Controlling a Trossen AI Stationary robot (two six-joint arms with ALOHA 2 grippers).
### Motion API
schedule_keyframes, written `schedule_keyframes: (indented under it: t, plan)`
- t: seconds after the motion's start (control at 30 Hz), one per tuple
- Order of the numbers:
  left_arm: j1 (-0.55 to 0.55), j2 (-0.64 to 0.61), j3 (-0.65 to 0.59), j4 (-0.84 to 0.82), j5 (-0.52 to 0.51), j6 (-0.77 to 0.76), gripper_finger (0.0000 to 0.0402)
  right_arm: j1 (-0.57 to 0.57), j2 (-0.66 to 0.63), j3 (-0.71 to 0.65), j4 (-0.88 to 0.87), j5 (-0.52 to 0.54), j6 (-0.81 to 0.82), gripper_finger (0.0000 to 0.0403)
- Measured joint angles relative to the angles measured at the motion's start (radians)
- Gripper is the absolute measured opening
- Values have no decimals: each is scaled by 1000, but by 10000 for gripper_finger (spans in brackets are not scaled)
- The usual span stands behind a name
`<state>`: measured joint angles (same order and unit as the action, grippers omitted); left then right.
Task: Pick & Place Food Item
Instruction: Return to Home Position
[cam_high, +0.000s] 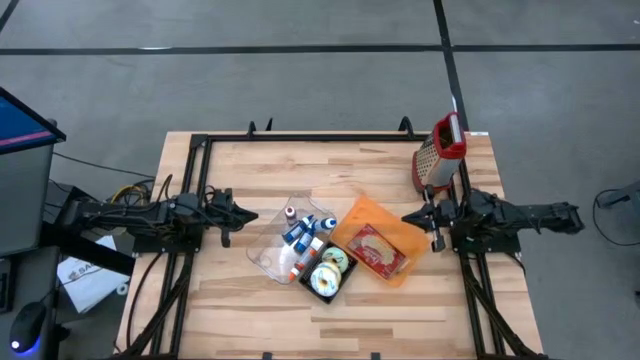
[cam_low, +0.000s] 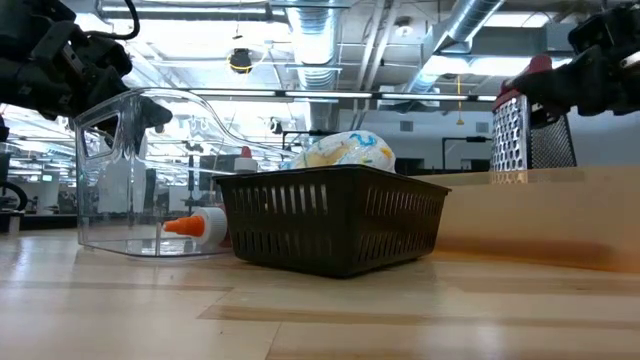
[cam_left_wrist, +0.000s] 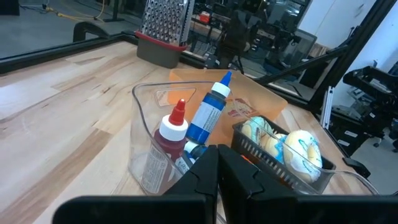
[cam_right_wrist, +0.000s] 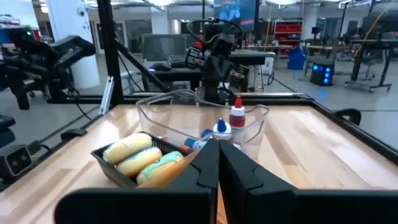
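Pale wood worktop (cam_high: 240, 300) from above, dark frame round its edges.

L pincer (cam_high: 252, 216) at mid-left, fingers clenched together, nothing held, tip aimed at ctr, apart from the transparent bin (cam_high: 272, 248). Same seen from L wrist cam: L pincer (cam_left_wrist: 217, 150) w/ both dark fingers pressed shut, raised above the bins.

R pincer (cam_high: 408, 217) at mid-right, also clenched & empty, tip close to edge of the orange bin (cam_high: 366, 212); contact not clear. From R wrist cam: R pincer (cam_right_wrist: 219, 145) w/ fingers shut, pointing across the bins toward the L arm.

Three containers clustered at ctr, touching or nearly so:
- Transparent bin on the L side, holding several bottles (cam_high: 300, 232); among them a red-capped bottle (cam_left_wrist: 169, 134) & a blue bottle (cam_left_wrist: 208, 115), only the latter leaning inside. Low cam: one orange-capped bottle (cam_low: 195, 227) lying on bin floor.
- Black basket (cam_high: 346, 287) nearest the front edge, between the other two, holding donuts, pale w/ blue-yellow icing, piled above the rim in low cam (cam_low: 345, 152).
- Orange bin on the R side, w/ red popcorn bag (cam_high: 378, 250) lying flat inside.

Metal grater (cam_high: 438, 160) w/ red handle, upright at far-right part of worktop, just behind the R arm, well apart from the bins.

Beyond worktop: grey floor, monitor at far L edge.
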<state>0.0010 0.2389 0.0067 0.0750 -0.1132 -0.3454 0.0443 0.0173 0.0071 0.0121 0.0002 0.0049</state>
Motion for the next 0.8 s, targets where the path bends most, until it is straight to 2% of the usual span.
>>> schedule_keyframes:
  t: [0.1,0.27,0.37,0.8]
  plan:
    - [0,4,0,1,0,0,2,-6,2,1,-1,0,44,0]
    - [0,7,0,2,0,0,2,-6,2,2,20,1,320,0]
    - [0,7,0,2,1,0,2,-6,2,2,21,0,416,0]
    - [0,7,0,2,5,0,2,-6,2,3,21,0,441,0]
